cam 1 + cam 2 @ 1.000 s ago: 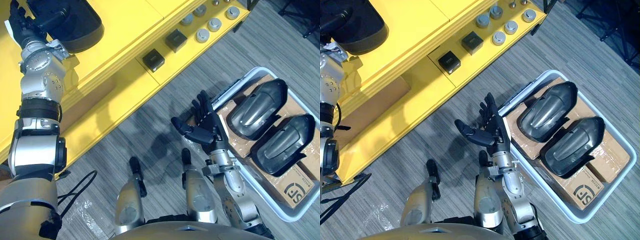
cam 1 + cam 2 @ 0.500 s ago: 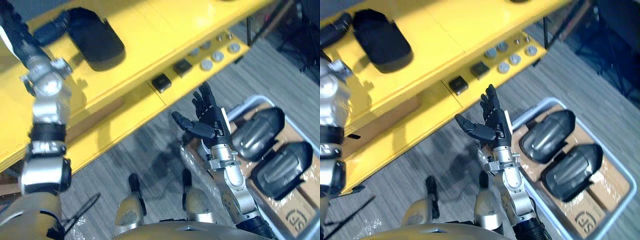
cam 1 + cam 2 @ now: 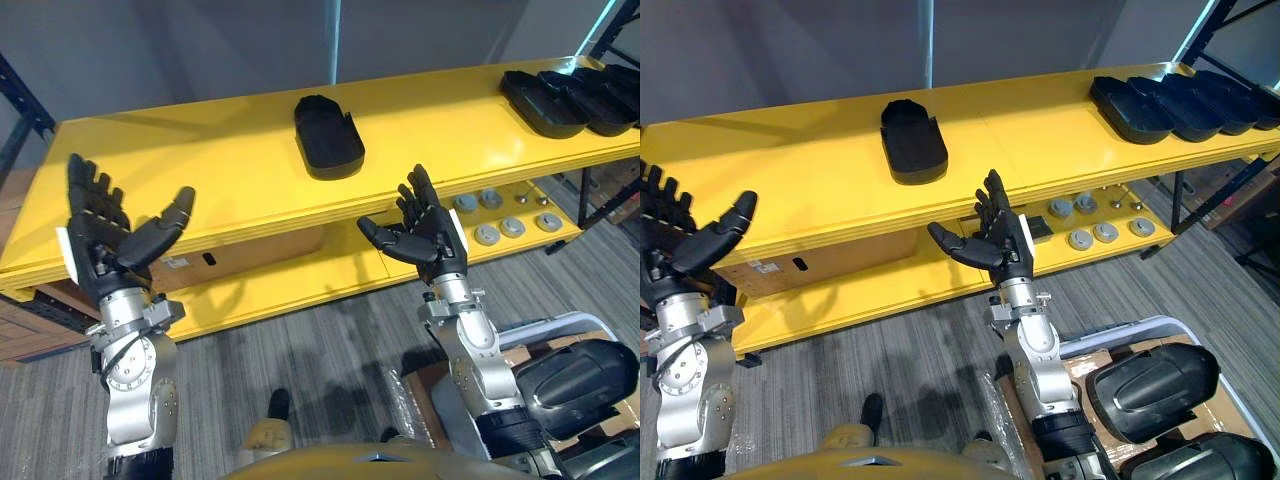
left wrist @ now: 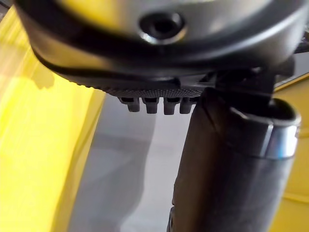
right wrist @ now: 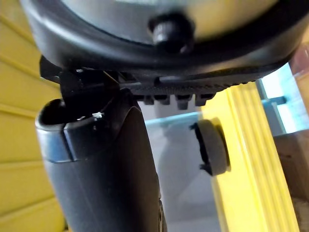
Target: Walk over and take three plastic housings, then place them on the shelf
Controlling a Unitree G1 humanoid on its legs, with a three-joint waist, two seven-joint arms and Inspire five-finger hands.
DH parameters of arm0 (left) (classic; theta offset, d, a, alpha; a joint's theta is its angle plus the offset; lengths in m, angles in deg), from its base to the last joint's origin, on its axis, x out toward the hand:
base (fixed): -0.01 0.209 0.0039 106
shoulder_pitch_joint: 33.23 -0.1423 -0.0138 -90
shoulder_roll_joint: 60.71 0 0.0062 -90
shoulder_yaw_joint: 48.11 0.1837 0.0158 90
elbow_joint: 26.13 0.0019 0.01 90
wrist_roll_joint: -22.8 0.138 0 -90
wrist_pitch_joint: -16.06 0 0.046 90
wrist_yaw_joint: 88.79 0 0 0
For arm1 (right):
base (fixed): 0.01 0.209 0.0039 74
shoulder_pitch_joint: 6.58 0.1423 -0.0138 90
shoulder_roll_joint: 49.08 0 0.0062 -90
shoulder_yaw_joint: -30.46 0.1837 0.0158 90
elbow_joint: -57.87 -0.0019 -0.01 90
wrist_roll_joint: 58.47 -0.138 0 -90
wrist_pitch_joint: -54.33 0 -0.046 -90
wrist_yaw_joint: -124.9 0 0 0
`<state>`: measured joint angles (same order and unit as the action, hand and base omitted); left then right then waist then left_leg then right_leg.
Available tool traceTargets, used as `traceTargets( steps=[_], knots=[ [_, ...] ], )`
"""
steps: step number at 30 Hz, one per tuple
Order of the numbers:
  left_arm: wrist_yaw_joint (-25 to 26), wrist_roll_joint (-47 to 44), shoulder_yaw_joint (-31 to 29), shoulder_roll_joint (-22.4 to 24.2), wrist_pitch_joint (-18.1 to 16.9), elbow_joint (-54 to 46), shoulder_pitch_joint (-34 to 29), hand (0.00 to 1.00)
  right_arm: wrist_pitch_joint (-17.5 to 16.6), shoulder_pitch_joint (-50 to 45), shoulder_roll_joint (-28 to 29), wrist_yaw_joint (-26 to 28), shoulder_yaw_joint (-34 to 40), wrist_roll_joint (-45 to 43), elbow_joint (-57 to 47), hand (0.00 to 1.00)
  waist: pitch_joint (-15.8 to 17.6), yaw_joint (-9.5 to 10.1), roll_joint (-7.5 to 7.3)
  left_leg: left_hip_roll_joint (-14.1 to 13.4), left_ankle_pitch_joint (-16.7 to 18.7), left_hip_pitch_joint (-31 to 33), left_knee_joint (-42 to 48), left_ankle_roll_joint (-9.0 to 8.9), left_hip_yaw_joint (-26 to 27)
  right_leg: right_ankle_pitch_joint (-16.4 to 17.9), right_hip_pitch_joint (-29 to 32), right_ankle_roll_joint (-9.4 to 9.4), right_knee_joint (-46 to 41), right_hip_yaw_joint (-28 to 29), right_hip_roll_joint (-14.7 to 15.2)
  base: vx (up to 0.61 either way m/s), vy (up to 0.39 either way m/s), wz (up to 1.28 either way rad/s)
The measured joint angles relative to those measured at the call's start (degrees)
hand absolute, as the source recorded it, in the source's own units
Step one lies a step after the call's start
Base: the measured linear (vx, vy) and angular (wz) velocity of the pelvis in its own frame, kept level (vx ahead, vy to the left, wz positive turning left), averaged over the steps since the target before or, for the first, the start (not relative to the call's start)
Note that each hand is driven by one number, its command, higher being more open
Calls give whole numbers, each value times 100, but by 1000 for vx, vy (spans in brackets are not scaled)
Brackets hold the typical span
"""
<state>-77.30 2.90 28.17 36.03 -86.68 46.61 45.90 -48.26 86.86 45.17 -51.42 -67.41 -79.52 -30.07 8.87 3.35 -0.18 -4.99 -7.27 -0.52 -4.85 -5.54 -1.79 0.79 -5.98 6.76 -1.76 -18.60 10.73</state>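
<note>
**Both hands empty before the shelf.** Fingers of the left hand [image 3: 105, 250] and the right hand [image 3: 425, 235] were straight and spread wide, thumbs standing out, with nothing held. Both hands were raised, palms facing each other, on the near side of the shelf [image 3: 200, 170], the left hand at the left and the right hand near the middle. One housing [image 3: 328, 137] lay alone on the shelf's top, beyond the right hand and well apart from it. A row of dark shells [image 3: 565, 95], overlapping one another, lay at the shelf's far right end. On the lower ledge, right of the right hand, stood round discs [image 3: 487, 235]. The bin [image 3: 1135, 325], on the floor at the near right, held two housings [image 3: 1150, 385] side by side on cardboard [image 3: 1077, 362]. Judged from this layout, the step in hand was going back for another housing. The next move would call for a turn right and down toward the bin, and a grasp wide enough for a smooth, rounded shell. Whether one hand would suffice could not be told.
</note>
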Motion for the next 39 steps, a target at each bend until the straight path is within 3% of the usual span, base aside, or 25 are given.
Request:
traceTargets(
  steps=[6, 14, 23, 39],
  knots=[
    [-691, -667, 349, 166, -173, -146, -86, 100, 325, 705, -285, 361, 49, -27, 308, 100, -96, 26, -117, 5, -135, 208, 0, -16, -33, -148, 113, 8, 61, 2, -17, -35, -3, 2],
    [-1065, -776, 849, 211, -225, -367, 30, 100, 514, 1844, -395, 543, 48, -753, 1246, 100, 51, 182, -76, 26, -258, 445, 5, 23, -187, -208, 298, 65, -37, -120, -9, -16, -14, 9],
    [-1062, -885, 829, 155, -265, -369, 435, 100, 575, 2731, -457, 872, 47, -942, 1766, 100, 764, 302, -65, 25, -359, 600, 8, 24, -283, -133, 531, -34, -320, -146, 22, -48, -20, 5],
    [-1023, -901, 801, 144, -265, -367, 434, 100, 521, 3445, -688, 697, 331, -863, 2330, 100, 1242, 409, 8, 56, -415, 743, 10, 43, -318, 5, 803, -5, -647, -148, 108, -17, -26, 1]
  ],
)
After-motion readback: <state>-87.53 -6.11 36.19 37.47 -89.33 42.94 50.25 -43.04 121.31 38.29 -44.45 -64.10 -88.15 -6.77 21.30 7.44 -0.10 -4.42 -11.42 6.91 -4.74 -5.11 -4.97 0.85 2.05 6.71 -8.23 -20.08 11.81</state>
